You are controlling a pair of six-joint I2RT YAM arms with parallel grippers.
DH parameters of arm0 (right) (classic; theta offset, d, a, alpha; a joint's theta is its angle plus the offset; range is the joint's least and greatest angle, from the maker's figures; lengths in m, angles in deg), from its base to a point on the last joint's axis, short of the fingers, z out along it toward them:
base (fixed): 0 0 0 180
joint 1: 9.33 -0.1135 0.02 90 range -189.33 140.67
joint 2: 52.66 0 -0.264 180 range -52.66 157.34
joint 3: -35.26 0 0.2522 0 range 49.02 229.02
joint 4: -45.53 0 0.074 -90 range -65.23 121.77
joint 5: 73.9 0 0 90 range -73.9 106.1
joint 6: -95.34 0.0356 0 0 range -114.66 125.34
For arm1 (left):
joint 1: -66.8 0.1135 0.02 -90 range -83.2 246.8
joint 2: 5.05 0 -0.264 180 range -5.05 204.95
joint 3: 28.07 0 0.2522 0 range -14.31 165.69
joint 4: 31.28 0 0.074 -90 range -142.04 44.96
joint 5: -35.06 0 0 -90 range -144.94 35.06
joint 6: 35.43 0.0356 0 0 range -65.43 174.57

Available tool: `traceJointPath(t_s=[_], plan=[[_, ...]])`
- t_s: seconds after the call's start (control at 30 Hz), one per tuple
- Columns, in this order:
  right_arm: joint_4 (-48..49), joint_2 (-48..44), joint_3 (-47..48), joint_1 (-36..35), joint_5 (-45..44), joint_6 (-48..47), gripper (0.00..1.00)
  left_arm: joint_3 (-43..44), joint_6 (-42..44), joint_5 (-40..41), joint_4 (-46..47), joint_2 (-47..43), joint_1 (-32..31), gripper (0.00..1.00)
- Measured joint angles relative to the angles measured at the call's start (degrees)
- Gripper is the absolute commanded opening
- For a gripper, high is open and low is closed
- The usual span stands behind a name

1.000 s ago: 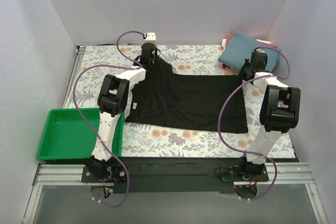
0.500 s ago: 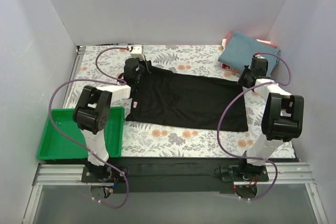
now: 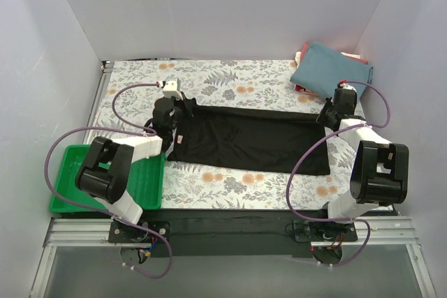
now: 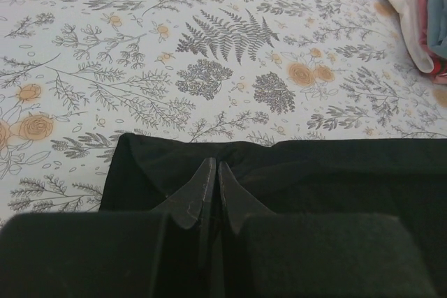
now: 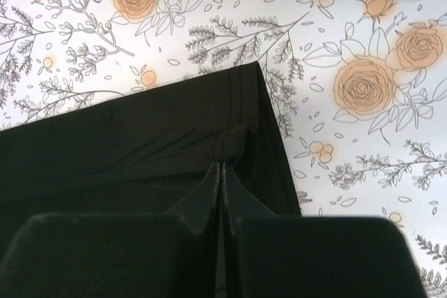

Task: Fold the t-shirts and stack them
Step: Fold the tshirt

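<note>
Black t-shirt (image 3: 251, 137) lies across the middle of the table (image 3: 230, 78) with its far side held up by both grippers, pulled into a wide, low band running left to right on the floral cover. Its far edge is straight and its near edge is slightly uneven.

Left gripper (image 3: 183, 111) is at the shirt's far-left corner, clenched. In the left wrist view its fingertips (image 4: 206, 176) are pressed together w/ black cloth caught btwn them, and the fabric rises in a small peak at the pinch.

Right gripper (image 3: 327, 114) is at the far-right corner, also clamped on the black t-shirt. In the right wrist view its fingertips (image 5: 216, 172) meet on a small pucker of cloth just inside the stitched hem. A 2nd layer shows past that hem on the right, so the shirt is doubled at that end.

Teal-blue t-shirt (image 3: 328, 68) sits folded in the far-right corner, on top of red/pink shirts (image 3: 302, 52), whose edges peek out on the left of the pile. The pile is near the right gripper but apart from the black t-shirt.

Green tray (image 3: 77, 186) is at the near-left edge of the table, beside the left arm's base. The black shirt's near-left corner is just beside the tray's right rim; can't tell if they touch.
</note>
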Motion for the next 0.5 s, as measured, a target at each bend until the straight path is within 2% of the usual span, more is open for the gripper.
traceJointPath(t_s=[0.27,0.5], plan=[[0.4,-3.8,-3.8,0.0,-0.8,0.2,0.01,-6.4,-1.2,-0.2,0.5,-10.9,-1.2,0.0],[1.4,-6.4,-6.6,0.0,-1.7,0.4,0.01,-9.3,-1.7,0.0,-0.4,-16.0,-3.2,0.0]])
